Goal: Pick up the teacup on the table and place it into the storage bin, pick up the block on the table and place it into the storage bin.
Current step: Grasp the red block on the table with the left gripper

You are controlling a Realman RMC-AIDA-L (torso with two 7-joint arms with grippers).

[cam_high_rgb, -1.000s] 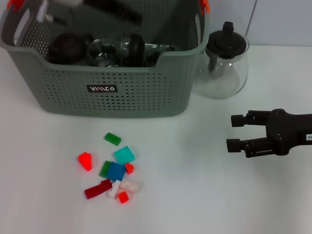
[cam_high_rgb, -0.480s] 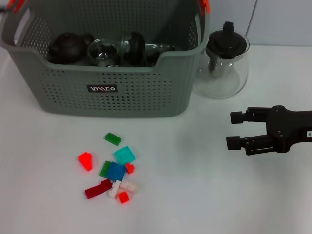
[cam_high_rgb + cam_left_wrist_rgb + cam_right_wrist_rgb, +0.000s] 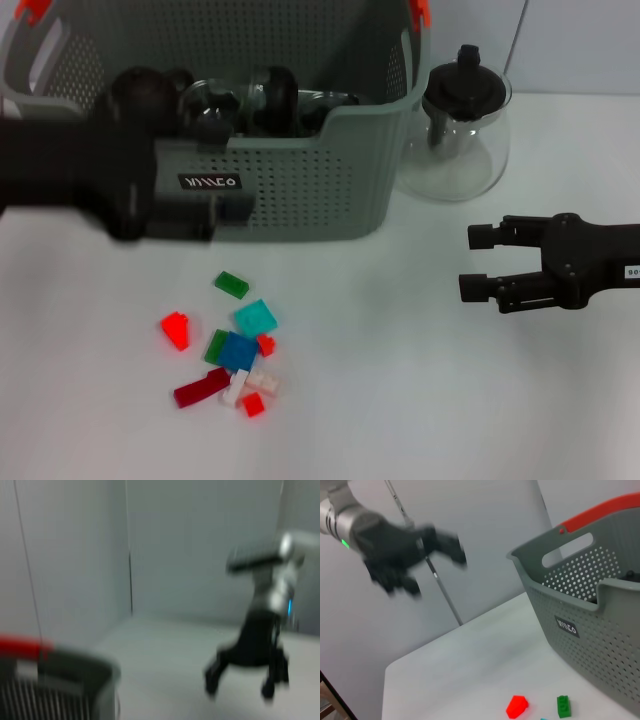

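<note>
The bin is matt perforated plastic. The teapot is clear glossy glass. The blocks are shiny plastic on a smooth worktop.

Both arms being held out over the table.
Left gripper is being extended from the left, fingers blurred. Right gripper is being held low at right, fingers parted, nothing gripped.

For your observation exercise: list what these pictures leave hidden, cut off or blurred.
- Left gripper, head view: motion-blurred, so its fingers cannot be read.
- Storage bin, head view: the left arm covers part of its front wall; the top edge crops its back.
- Items inside the bin: only the tops show over the rim.
- Right gripper, left wrist view: blurred.
</note>
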